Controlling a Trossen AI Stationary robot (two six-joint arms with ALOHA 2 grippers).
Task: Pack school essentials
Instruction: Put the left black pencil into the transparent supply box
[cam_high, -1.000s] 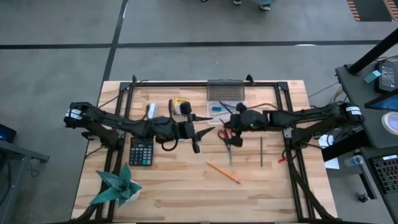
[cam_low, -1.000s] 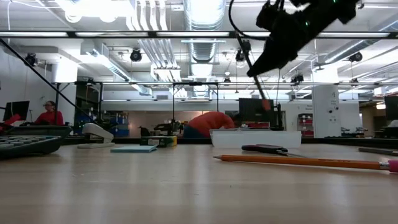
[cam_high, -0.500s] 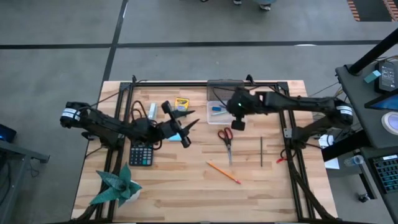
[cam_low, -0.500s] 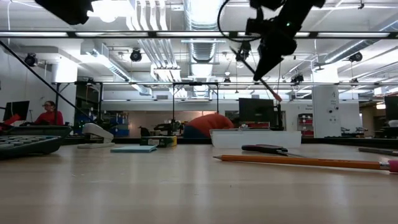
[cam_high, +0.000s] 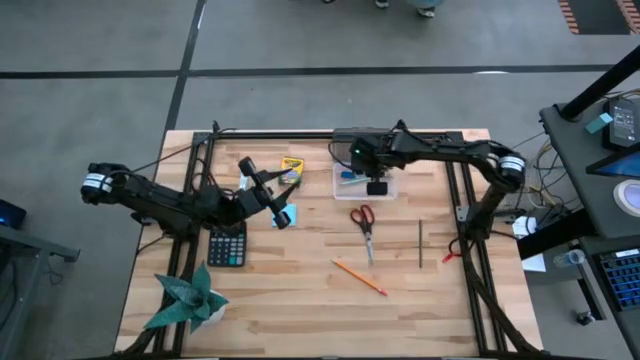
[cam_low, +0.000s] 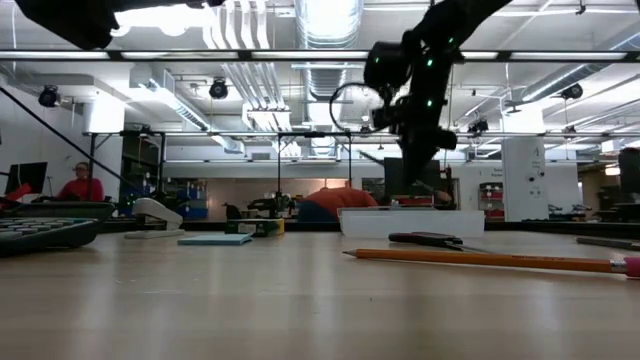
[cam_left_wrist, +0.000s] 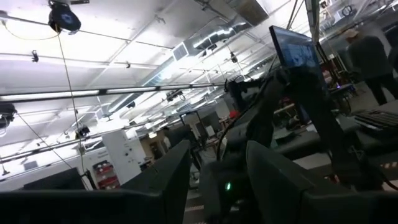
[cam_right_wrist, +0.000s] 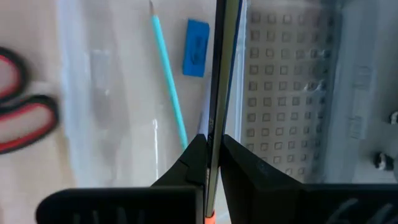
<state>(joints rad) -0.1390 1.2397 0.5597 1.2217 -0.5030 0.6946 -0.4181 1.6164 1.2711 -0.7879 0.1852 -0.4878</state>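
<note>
The right gripper (cam_right_wrist: 211, 146) is clamped on a thin pencil (cam_right_wrist: 219, 68), directly over the clear case (cam_high: 362, 182) at the table's (cam_high: 300, 310) far edge. The pencil's long axis appears to run along the case, where a teal pen (cam_right_wrist: 169, 81) and blue eraser (cam_right_wrist: 196, 48) lie. Scissors (cam_high: 364, 221) lie just outside the case. The left gripper (cam_high: 268, 192) hovers spread near the calculator (cam_high: 227, 243).
</note>
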